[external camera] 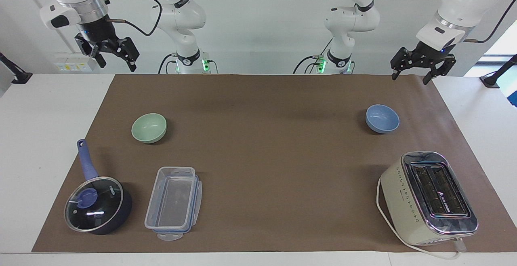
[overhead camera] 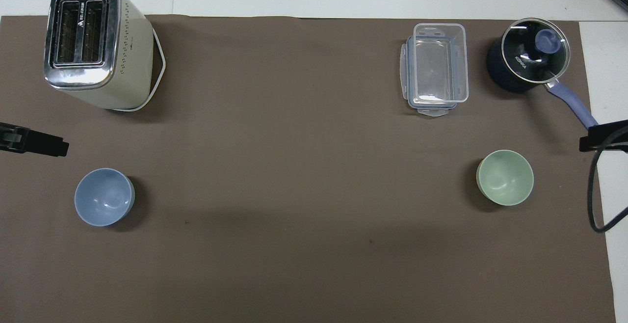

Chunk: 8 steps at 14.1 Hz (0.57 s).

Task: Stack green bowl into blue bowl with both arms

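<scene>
I am seeing the small pale mint-green bowl (external camera: pixel 148 127) sitting upright on the brown mat (external camera: pixel 266 144) toward the right arm's end, well apart from the small periwinkle-blue bowl (external camera: pixel 382 118) resting toward the left arm's end. My right gripper (external camera: pixel 116 60) is hanging high with fingers spread wide, holding nothing. My left gripper (external camera: pixel 410 77) is hovering over the mat's edge, also spread wide and holding nothing.

Place: a robotics lab, kitchenware as props.
Walls: bare white around me.
My mounts: two white arm bases (external camera: pixel 188 62) bolted at the table edge.
Surface: brown mat (external camera: pixel 266 157) on white table (external camera: pixel 36 136).
</scene>
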Available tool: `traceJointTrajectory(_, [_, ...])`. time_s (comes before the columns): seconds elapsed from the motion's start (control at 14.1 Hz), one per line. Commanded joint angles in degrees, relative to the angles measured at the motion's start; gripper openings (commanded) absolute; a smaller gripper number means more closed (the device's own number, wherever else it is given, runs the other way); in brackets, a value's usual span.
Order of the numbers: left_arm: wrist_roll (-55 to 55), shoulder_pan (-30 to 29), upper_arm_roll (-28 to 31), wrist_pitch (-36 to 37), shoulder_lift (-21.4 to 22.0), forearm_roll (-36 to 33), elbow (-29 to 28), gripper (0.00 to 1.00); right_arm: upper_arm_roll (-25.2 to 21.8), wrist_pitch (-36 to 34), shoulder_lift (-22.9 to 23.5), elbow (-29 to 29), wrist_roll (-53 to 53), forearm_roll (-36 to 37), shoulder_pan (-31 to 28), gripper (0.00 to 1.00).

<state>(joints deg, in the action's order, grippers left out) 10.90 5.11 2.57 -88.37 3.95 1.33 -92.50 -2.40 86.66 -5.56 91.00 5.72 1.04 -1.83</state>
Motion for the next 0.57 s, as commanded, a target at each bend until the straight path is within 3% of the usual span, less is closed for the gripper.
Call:
traceJointTrajectory(0.0, [0.0, 0.34, 0.33, 0.22, 0.27, -0.01, 0.39, 1.0, 0.29, -0.35, -0.51, 0.14, -0.97, -0.16, -0.28, 1.0])
traceJointTrajectory(0.5, [-0.09, -0.46, 0.51, 0.13, 0.35, -0.01, 0.39, 1.0, 0.29, -0.35, -0.51, 0.14, -0.97, -0.16, -0.28, 1.0])
